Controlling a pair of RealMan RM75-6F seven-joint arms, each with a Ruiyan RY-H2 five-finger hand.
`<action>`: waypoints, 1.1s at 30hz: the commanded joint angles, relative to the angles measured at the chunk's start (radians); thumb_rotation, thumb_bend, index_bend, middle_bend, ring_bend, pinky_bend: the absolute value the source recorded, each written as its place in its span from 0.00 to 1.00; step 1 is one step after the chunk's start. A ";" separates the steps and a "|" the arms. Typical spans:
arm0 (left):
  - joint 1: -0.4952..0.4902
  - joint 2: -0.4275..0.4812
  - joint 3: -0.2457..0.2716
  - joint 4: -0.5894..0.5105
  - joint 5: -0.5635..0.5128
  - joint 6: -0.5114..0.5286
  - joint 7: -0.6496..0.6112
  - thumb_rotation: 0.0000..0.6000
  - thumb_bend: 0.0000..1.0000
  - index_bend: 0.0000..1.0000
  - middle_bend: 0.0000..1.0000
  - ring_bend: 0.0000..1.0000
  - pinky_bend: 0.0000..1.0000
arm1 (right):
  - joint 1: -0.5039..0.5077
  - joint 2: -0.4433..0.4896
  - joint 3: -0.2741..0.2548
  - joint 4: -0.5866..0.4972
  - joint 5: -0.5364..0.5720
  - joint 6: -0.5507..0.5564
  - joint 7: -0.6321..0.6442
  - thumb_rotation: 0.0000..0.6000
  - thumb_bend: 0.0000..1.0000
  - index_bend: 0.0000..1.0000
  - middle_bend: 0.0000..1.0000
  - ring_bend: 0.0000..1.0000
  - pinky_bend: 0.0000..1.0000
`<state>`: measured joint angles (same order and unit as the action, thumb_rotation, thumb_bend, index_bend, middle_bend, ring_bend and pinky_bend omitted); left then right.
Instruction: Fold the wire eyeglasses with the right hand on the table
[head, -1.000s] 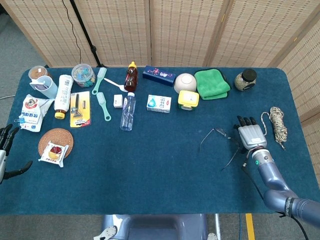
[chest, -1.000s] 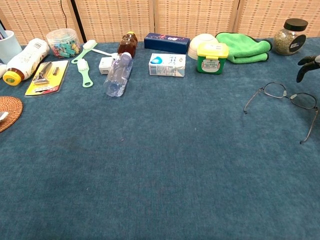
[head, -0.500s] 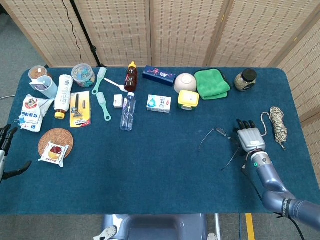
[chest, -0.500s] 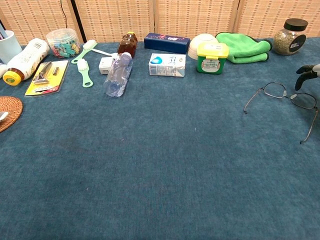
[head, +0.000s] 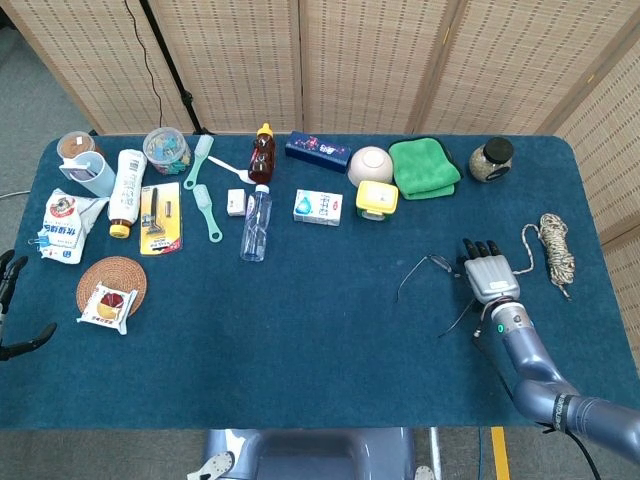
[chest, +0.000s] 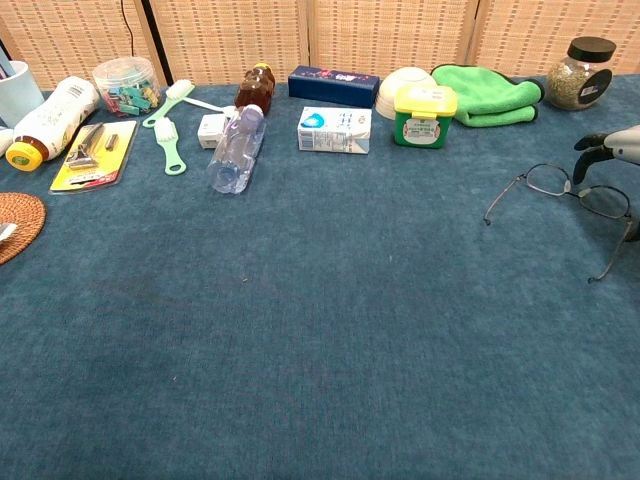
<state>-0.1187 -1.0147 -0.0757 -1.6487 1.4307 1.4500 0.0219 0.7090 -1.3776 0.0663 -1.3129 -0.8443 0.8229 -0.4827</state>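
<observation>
The wire eyeglasses (chest: 566, 200) lie unfolded on the worktop (head: 300, 330) below the green cloth (head: 424, 166), the right hand (head: 488, 274) held tilted over their right lens, fingers curved down, gripping nothing.

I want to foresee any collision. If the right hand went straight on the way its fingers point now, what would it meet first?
Probably the wire eyeglasses: the right hand has its fingertips at the frame already. Beyond them, toward the green cloth, the table looks free; depth is unclear.
</observation>
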 joint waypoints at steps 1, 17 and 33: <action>0.000 -0.001 0.000 0.003 0.001 0.000 -0.001 0.74 0.20 0.00 0.00 0.00 0.00 | -0.001 -0.003 -0.001 -0.003 0.003 0.004 -0.004 1.00 0.13 0.25 0.00 0.00 0.00; 0.004 -0.003 0.001 0.017 -0.004 0.000 -0.014 0.74 0.20 0.00 0.00 0.00 0.00 | 0.006 -0.046 0.008 0.016 0.011 0.011 -0.019 1.00 0.13 0.34 0.00 0.00 0.00; 0.010 0.001 0.001 0.021 -0.006 0.006 -0.021 0.73 0.20 0.00 0.00 0.00 0.00 | 0.005 -0.085 0.025 0.067 0.006 0.010 0.007 1.00 0.13 0.50 0.08 0.00 0.00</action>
<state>-0.1088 -1.0142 -0.0749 -1.6282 1.4248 1.4559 0.0005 0.7142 -1.4610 0.0904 -1.2472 -0.8380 0.8336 -0.4775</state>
